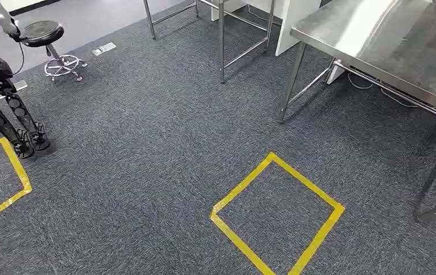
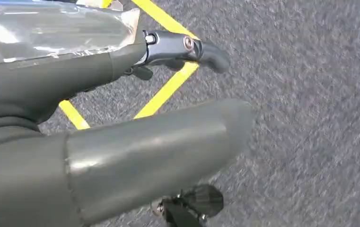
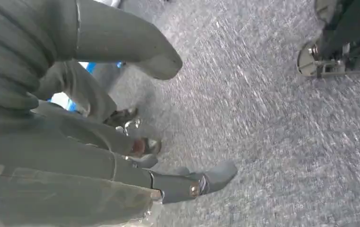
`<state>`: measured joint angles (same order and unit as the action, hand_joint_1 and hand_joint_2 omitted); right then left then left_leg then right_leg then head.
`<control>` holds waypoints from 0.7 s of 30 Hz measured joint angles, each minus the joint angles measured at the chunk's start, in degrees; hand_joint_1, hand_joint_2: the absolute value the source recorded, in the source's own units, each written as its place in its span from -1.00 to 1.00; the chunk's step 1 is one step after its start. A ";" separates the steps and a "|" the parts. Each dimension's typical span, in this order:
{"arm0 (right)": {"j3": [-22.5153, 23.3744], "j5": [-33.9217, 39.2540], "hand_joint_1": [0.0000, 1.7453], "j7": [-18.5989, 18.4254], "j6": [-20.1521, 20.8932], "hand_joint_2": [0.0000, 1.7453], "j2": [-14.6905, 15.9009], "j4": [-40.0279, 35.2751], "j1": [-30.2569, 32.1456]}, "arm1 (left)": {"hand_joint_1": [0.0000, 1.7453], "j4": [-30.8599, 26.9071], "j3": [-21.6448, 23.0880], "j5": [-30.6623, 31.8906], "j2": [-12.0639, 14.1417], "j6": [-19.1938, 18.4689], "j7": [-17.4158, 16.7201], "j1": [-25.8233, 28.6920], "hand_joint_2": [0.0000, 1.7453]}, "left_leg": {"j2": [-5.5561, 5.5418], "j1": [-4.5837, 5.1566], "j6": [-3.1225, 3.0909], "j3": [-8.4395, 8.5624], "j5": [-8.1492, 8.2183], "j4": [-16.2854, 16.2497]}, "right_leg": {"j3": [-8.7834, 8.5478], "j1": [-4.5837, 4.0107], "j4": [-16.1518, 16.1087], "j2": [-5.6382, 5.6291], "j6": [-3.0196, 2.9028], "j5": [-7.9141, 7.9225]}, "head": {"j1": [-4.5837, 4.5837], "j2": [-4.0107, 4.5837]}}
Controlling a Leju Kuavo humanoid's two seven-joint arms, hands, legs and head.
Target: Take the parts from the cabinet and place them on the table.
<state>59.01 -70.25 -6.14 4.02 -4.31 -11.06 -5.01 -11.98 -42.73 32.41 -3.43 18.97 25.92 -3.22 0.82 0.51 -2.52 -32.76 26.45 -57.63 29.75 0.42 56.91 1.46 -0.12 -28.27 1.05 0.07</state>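
Grey carpet (image 1: 146,172), rough and speckled, lies under both hands. Left hand (image 2: 121,118) is empty, with clear, crinkled plastic wrapped around its finger above the thick thumb; yellow tape (image 2: 168,87) runs just beyond. Right hand (image 3: 74,142) is empty too, with clear plastic wrapped on its finger and something blue beyond. Farther off: two yellow tape squares (image 1: 278,215), one steel table (image 1: 387,46), one round black stool (image 1: 43,31).

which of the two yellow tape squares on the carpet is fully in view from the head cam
The yellow tape square in the lower middle, close to the steel table. The other tape square, at the left edge, is cut off by the frame.
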 joint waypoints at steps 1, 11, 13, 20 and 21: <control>0.00 0.00 -1.00 0.00 0.07 1.00 -0.06 0.00 -0.01 | -1.00 0.00 -0.04 0.00 0.09 0.04 0.00 0.05 -1.00 | -0.11 0.09 -0.11 0.00 -0.04 0.07 | -0.09 0.06 -0.29 0.19 0.17 0.10 | 0.02 0.00; -0.02 -0.02 -1.00 -0.02 0.04 1.00 0.31 0.02 0.21 | -1.00 0.02 -0.09 0.31 -0.26 -0.18 0.00 0.08 -1.00 | -2.18 -0.70 -0.62 1.34 -1.71 2.69 | 3.72 0.86 7.51 -1.06 2.75 -2.38 | 0.26 0.00; -0.02 -0.02 -1.00 0.00 0.04 1.00 0.31 0.02 0.07 | -1.00 0.00 -0.11 0.44 -0.24 -0.24 0.00 0.05 -1.00 | -2.63 -0.45 0.35 0.87 -1.07 1.38 | 0.28 1.04 0.20 -1.87 2.96 -0.30 | 0.33 0.00; -0.02 -0.02 -1.00 0.02 0.02 1.00 0.20 0.02 0.03 | -1.00 0.00 -0.22 0.59 -0.15 -0.35 0.00 0.09 -1.00 | -1.65 -1.07 2.05 -2.16 3.60 -5.32 | -0.01 1.06 0.05 -1.20 0.07 0.40 | -0.20 0.00; -0.02 -0.04 -1.00 0.02 0.02 1.00 0.17 0.02 0.06 | -1.00 0.00 -0.24 0.59 -0.11 -0.35 0.00 0.06 -1.00 | -1.33 -1.15 2.32 -4.58 6.15 -10.47 | 0.07 0.90 0.07 -1.03 0.04 0.38 | -0.20 0.00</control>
<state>58.99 -70.29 -6.12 4.04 -4.13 -11.04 -4.94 -11.98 -42.97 33.00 -3.54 18.62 25.92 -3.16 -0.51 -0.64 -0.20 -37.34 32.60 -68.10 29.81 1.32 56.99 0.43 -0.07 -27.89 0.85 0.07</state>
